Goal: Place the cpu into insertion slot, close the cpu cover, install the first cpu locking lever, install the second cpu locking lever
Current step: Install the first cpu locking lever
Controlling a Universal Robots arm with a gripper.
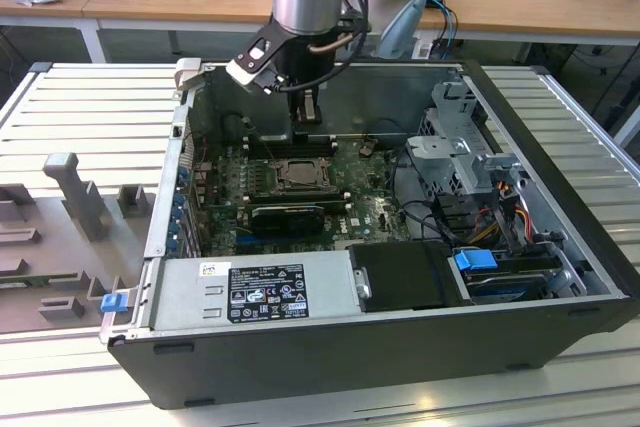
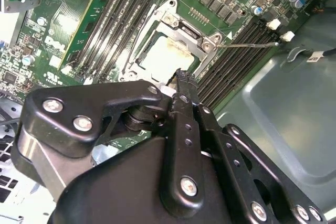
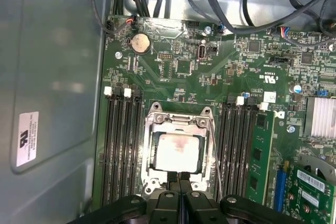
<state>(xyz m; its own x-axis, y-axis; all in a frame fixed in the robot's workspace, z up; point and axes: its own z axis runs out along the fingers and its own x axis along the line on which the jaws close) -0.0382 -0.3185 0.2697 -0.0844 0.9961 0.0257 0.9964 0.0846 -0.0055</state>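
Step 1 looks done: cpu (image 3: 177, 153) sits flat in the slot (image 1: 298, 175), pale top face showing, square to the socket. In the second wrist view the cpu (image 2: 167, 59) reads the same, seated and not tilted

Cover (image 3: 178, 120) looks lowered: its grey frame lies around the cpu on all sides, cut-out over the chip. So step 2 is probably done too, though I can't tell if it is fully flat

Levers: one thin lever (image 3: 215, 150) runs along one side of the socket. In the second wrist view this lever (image 2: 247, 44) angles out away from the frame, so I judge it not latched. Can't make out the other lever clearly. Both lever steps count as left to do

Gripper (image 3: 178, 179) is low over the board (image 3: 184, 66), tips at the socket's edge, just beside the cpu. Fingers (image 2: 181, 93) are pressed together with nothing seen between them; whether the tips touch the cover or a lever end is hidden

Exterior view: gripper (image 1: 305, 117) hangs inside the open case (image 1: 400, 367), right above the slot

Progress: about half, cpu in, cover down, levers pending
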